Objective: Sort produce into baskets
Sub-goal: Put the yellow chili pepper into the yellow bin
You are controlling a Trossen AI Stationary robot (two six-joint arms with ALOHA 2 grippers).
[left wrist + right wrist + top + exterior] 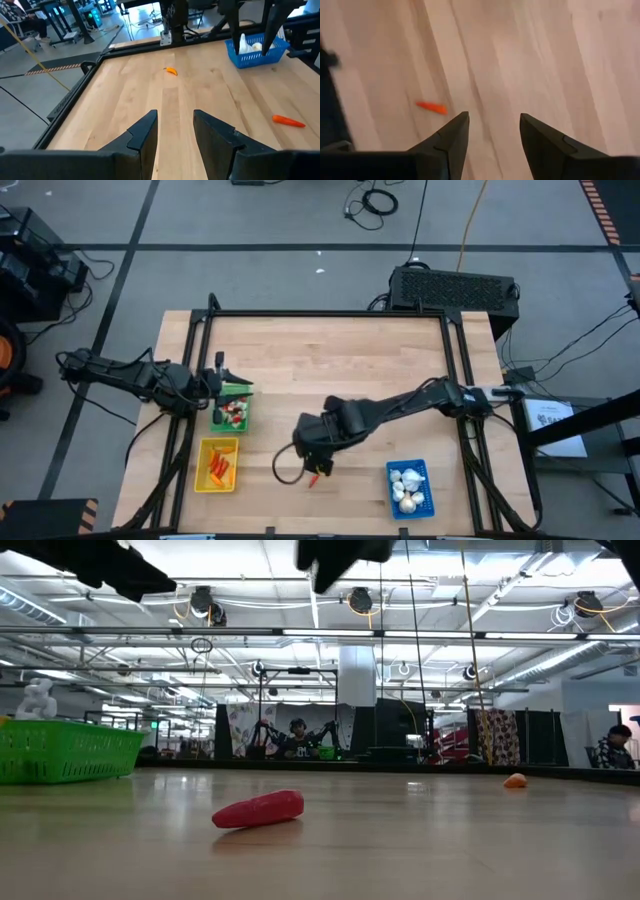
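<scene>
Right tool [490,131], fingers spread and empty, hangs over the wooden desk [330,360] near a small orange-red toy carrot [432,107]. Left tool [175,130], spread, hovers beside the green plastic basket [233,412]. No legible writing.

You have bright, even overhead light; the ceiling strip lights [330,633] glare white in the low view, and the table [330,360] shows only soft shadows. Your right wrist view is motion-blurred and washed pinkish, the orange piece [432,107] smeared. Nearby fingers [145,135] appear soft.
</scene>
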